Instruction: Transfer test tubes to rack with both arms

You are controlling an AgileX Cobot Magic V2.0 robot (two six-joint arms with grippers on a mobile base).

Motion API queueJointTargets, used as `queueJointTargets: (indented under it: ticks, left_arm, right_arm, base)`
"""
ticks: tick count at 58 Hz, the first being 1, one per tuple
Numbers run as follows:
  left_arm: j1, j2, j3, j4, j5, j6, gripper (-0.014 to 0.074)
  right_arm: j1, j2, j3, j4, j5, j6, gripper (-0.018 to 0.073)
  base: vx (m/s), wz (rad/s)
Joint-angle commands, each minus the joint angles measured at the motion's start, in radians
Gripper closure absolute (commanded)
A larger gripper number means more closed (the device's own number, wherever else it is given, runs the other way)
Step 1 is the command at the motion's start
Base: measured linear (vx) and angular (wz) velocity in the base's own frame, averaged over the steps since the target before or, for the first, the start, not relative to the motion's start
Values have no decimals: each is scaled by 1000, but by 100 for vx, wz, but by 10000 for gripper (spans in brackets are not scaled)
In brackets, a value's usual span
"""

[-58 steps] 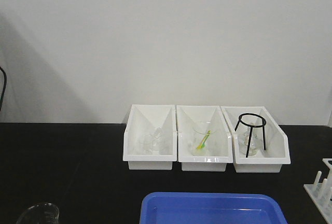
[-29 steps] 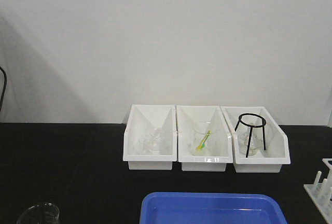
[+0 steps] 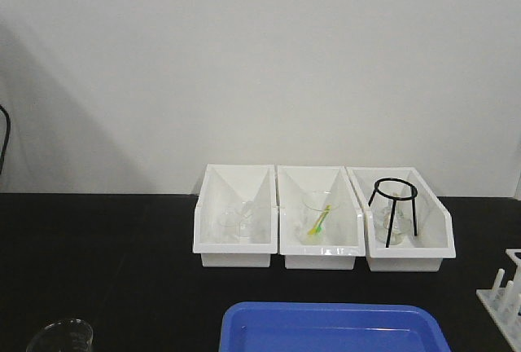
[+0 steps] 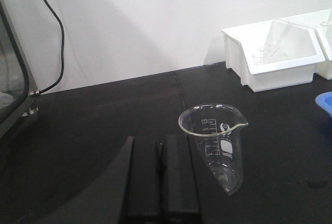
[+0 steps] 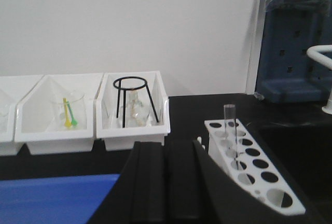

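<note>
Test tube (image 5: 230, 130) upright in rack (image 5: 252, 165), open rim up, long axis vertical. Left gripper (image 4: 161, 175) and right gripper (image 5: 167, 182) fingers pressed together.

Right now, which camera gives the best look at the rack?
The right wrist view: the rack fills the lower right, its holes are plain, and one test tube stands in it. The front view catches only its edge and pegs at the frame's right border. The left wrist view doesn't show it.
</note>
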Motion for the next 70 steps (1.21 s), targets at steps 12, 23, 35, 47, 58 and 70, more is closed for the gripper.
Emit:
queueJointTargets:
  ticks: [12,23,35,47,58,70]
  left_arm:
    - [1,2,28,-10,-78,-8,617]
    - [1,2,28,-10,-77,-8,617]
    - [1,2,28,-10,-77,-8,617]
    - [1,2,28,-10,-77,-8,617]
    - [1,2,28,-10,-77,-8,617]
    - [1,2,28,-10,-77,-8,617]
  right_arm:
    - [10,-386,298,227,-41,-143,567]
    - [8,-360,367,308,-40,-206,567]
    - [8,-364,367,309,-51,-315,567]
    - [9,-376,367,317,-49,-299,567]
    - [9,-376,366,317,-49,-299,567]
    - [9,-376,366,317,-49,-299,567]
  base:
    - [0,0]
    - [0,0]
    - [0,0]
    - [0,0]
    - [0,0]
    - [0,0]
